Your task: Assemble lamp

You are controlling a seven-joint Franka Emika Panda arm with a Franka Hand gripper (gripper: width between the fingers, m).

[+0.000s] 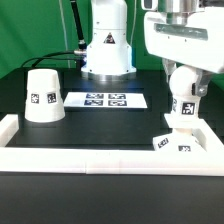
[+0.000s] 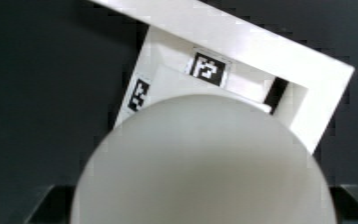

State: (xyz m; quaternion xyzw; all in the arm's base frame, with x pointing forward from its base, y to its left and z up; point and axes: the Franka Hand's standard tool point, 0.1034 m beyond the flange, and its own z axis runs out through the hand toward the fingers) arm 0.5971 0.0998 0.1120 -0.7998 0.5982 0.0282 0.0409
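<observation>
My gripper is pinching the bulb by its ball-shaped upper part, and the stem hangs straight down over the base. The base sits near the front corner at the exterior view's right. I cannot tell whether the stem tip has met the base or hangs just above it. The biggest risk, as I judge it, is a miss. In the wrist view the round ball hides nearly everything under it, so I cannot see the socket, and a slightly offset stem could land on the base's top face and push the block away or tip it. The base looks square to the rails, which may make alignment easier. My grip is on a smooth curve, so a hard downward push could make the bulb slip or tilt between my fingers. The corner may help by bracing the base, though I cannot see whether the base touches the rails. The tabletop is flat, matt black and edged by the raised white rails. The shade stands upright well away at the exterior view's left. The marker board lies flat between them towards the far side, well clear of my path.
</observation>
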